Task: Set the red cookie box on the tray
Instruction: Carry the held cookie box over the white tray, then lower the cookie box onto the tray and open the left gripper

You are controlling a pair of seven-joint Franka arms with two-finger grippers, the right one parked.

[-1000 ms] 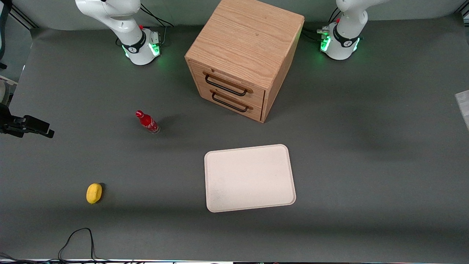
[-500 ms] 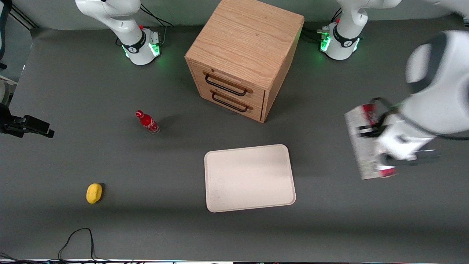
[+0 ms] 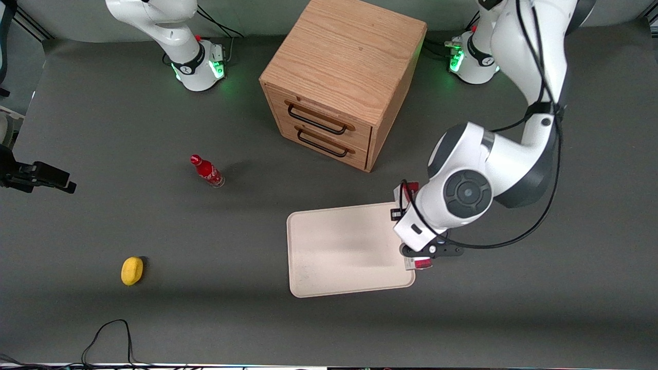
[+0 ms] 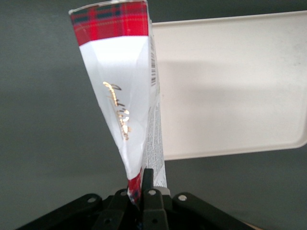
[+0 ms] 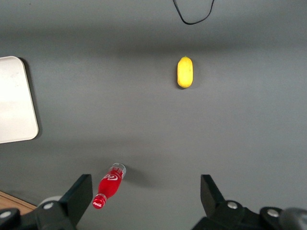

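The red cookie box (image 4: 120, 86) is a long thin carton with tartan red ends and a white face with gold script. My left gripper (image 4: 142, 186) is shut on one red end and holds the box up on its thin edge. The cream-white tray (image 3: 339, 246) lies flat on the grey table, nearer the front camera than the cabinet. In the front view the arm's wrist (image 3: 452, 200) covers most of the box. Only the box's red ends (image 3: 422, 263) show, above the tray's edge toward the working arm's end. The tray also shows in the left wrist view (image 4: 230, 81), beside the box.
A wooden drawer cabinet (image 3: 342, 77) with two closed drawers stands farther from the front camera than the tray. A small red bottle (image 3: 207, 171) and a yellow lemon-like object (image 3: 132, 270) lie toward the parked arm's end. A black cable (image 3: 110, 334) loops at the table's front edge.
The left arm has come in from the working arm's end with the box in its gripper. It now hangs over the tray's edge. Nothing else has moved.
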